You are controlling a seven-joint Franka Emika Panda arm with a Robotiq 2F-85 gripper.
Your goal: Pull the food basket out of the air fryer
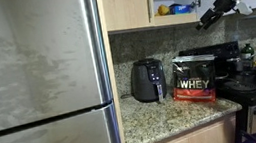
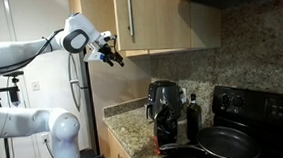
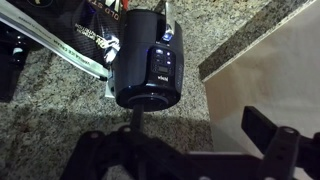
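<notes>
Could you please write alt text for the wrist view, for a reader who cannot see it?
Seen from above, a black air fryer stands on a speckled granite counter, its short front handle pointing toward the camera. The gripper hangs open above it in the foreground, holding nothing. A black bag sits beside the fryer.

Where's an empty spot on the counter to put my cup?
The bare granite in front of the air fryer and the WHEY bag, up to the counter edge, is free. A thinner strip lies between the fridge and the fryer. Behind the bag it is crowded, with the stove close by. The gripper hangs high above.
</notes>
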